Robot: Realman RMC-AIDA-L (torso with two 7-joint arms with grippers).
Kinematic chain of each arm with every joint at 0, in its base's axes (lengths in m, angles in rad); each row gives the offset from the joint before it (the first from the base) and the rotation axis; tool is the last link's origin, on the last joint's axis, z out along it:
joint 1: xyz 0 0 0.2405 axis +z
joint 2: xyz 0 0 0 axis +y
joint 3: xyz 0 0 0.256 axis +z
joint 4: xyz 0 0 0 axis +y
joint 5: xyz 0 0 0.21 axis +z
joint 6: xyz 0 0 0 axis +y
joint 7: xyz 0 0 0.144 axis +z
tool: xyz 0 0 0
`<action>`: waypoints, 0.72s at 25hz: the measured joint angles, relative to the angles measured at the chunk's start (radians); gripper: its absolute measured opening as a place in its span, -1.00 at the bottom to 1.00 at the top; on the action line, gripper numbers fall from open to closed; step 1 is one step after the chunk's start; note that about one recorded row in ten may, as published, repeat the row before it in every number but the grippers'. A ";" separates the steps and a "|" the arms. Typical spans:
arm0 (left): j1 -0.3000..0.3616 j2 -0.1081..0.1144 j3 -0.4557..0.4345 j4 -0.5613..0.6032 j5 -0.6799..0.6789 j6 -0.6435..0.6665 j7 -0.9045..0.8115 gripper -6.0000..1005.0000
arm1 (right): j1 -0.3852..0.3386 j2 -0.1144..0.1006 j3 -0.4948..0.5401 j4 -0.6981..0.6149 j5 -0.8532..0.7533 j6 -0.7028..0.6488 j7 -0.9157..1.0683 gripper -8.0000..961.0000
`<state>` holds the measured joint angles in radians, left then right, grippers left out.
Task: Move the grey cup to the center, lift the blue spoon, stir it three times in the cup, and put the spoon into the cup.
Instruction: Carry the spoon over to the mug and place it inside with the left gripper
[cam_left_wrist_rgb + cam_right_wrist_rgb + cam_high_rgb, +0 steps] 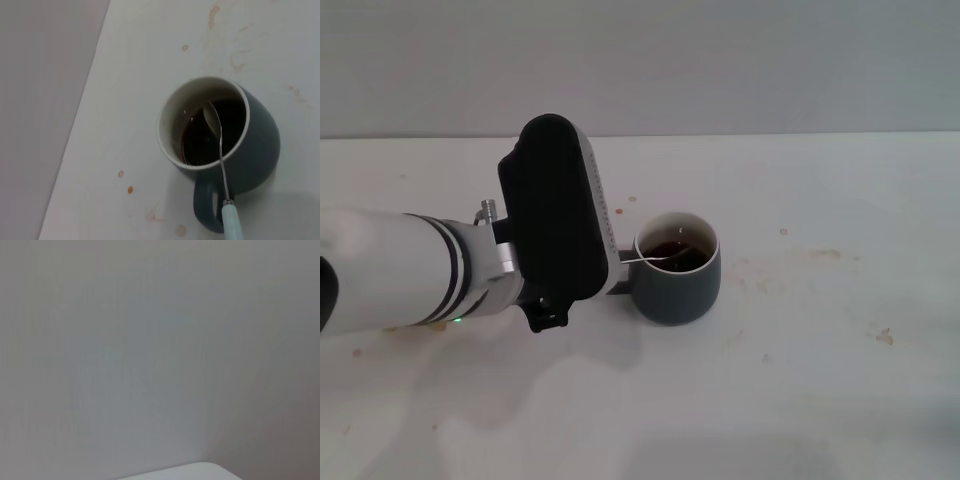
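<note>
We see the grey cup (677, 277) mid-table with the blue spoon (220, 150) bowl-down in its coffee, left gripper (612, 270) just beside the cup's handle, holding the spoon, so we'd keep stirs small, off the rim.

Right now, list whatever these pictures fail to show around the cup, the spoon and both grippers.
- Left gripper: in the head view the black wrist housing covers it beside the grey cup; the left wrist view shows no fingers.
- Blue spoon: its handle end is cut off by the left wrist view's edge, so the grasp is unseen.
- Right gripper: absent from every view; the right wrist view shows only a blank wall and a white rounded edge.
</note>
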<state>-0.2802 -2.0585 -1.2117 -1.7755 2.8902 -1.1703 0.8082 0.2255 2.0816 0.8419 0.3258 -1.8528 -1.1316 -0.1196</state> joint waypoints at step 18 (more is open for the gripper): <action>-0.027 0.000 0.005 -0.031 0.000 -0.020 0.000 -0.69 | -0.005 0.000 -0.012 0.001 0.000 -0.001 0.000 -0.99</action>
<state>-0.3070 -2.0585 -1.2071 -1.8069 2.8901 -1.1899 0.8085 0.2207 2.0815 0.8297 0.3267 -1.8528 -1.1322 -0.1196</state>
